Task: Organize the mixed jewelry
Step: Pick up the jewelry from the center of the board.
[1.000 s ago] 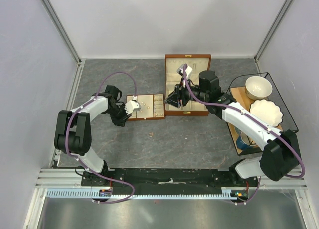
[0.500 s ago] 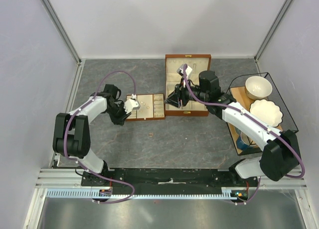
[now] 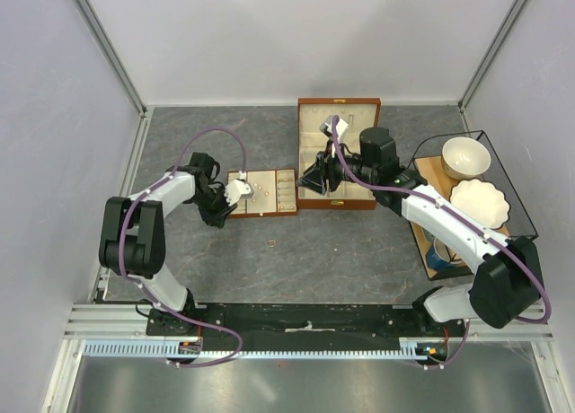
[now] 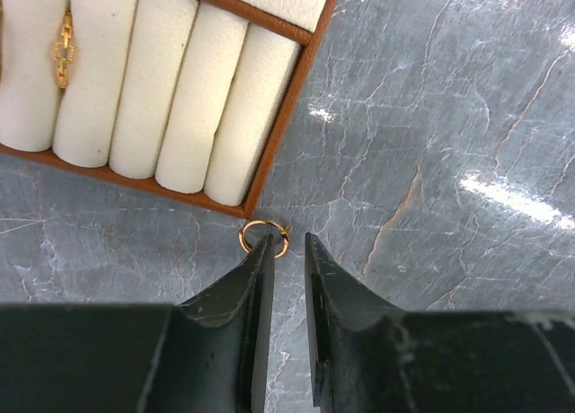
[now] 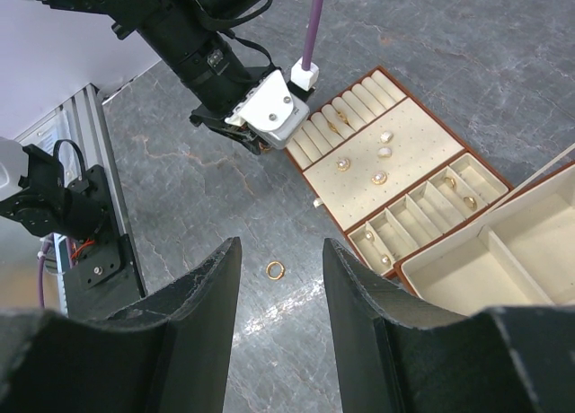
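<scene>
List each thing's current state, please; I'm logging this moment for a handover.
wooden box, lid open
slotted tray, lying flat, holding several pieces
left claw, open by a narrow gap, empty
right claw, partly open, empty
ring by tray corner, flat on the table, ungrasped
loose ring, flat, apart from tray

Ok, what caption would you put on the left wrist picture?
Left gripper, barely open, poised at a small gold ring on the table beside the ring tray.
</scene>
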Controlling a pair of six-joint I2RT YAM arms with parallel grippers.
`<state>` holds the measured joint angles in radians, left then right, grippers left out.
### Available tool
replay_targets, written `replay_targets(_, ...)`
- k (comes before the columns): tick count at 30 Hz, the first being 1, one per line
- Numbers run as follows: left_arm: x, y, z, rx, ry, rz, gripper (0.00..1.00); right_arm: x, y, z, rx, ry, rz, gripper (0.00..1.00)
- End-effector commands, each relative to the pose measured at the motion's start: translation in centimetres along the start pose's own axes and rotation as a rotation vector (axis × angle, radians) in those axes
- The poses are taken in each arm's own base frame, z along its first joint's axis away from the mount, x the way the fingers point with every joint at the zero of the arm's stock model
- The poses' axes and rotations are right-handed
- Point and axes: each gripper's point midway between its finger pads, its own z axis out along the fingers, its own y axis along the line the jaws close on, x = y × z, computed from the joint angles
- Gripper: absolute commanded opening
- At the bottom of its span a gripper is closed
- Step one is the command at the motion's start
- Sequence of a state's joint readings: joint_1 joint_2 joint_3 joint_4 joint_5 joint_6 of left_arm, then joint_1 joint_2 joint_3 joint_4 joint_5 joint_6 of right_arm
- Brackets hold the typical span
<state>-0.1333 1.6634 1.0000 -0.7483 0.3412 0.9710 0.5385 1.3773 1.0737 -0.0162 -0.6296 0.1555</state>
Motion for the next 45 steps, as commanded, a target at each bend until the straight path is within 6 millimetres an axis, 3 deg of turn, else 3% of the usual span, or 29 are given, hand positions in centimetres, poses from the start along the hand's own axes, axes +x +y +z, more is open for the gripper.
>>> replay_targets(1, -0.8, 0.9, 0.2, -0.018, -0.023, 0.041, 0.27, -1.6, 0.5, -0.6, -0.012, -0.052, -0.050, 0.50)
replay_targets(20, 0.5, -0.6, 1.9, 0.007, 0.010, 0.042, 0.25, -1.7, 0.3, -0.8, -0.004, -0.060, -0.046, 0.50)
replay_targets(23, 0.9, -0.8, 2.1, 0.004, 0.020, 0.042, 0.21, -1.8, 0.3, -0.8, -0.006, -0.062, -0.045, 0.50)
replay_targets(27, 1.4, -1.3, 1.5, -0.001, 0.032, 0.043, 0.03, -1.8, 0.3, -0.8, -0.005, -0.060, -0.042, 0.50)
replay_targets(29, 1.2, -2.2, 0.7, 0.025, 0.021, 0.036, 0.01, -1.9, 0.4, -0.8, -0.008, -0.061, -0.044, 0.50)
replay_targets(33, -1.7, -5.3, -2.9, 0.140, -0.110, 0.029, 0.02, -1.9, 0.4, -0.7, -0.014, -0.061, -0.034, 0.50)
replay_targets(34, -4.6, -6.1, -4.9, 0.188, -0.222, 0.047, 0.02, -2.0, 0.5, -0.6, -0.021, -0.065, -0.035, 0.50)
replay_targets(36, -6.4, -8.9, -7.5, 0.325, -0.295, 0.020, 0.02, -2.1, 0.5, -0.4, -0.032, -0.069, -0.027, 0.49)
replay_targets(37, -9.6, -9.3, -9.7, 0.375, -0.420, 0.041, 0.01, -2.4, 0.8, -0.4, -0.048, -0.081, -0.028, 0.47)
replay_targets(38, -10.1, -11.0, -11.2, 0.458, -0.441, 0.007, 0.02, -2.6, 1.0, -0.3, -0.058, -0.090, -0.029, 0.46)
replay_targets(39, -11.3, -11.3, -12.3, 0.491, -0.496, 0.030, 0.02, -2.8, 1.1, -0.4, -0.068, -0.100, -0.031, 0.45)
replay_targets(40, -13.9, -11.7, -14.8, 0.531, -0.619, 0.054, 0.02, -3.1, 1.5, -0.6, -0.091, -0.112, -0.031, 0.45)
replay_targets(42, -16.8, -12.1, -17.4, 0.633, -0.758, -0.009, 0.02, -3.2, 1.7, -0.6, -0.108, -0.120, -0.028, 0.45)
replay_targets(45, -19.5, -11.9, -19.8, 0.685, -0.904, -0.011, 0.02, -3.5, 2.8, -0.8, -0.169, -0.133, -0.023, 0.47)
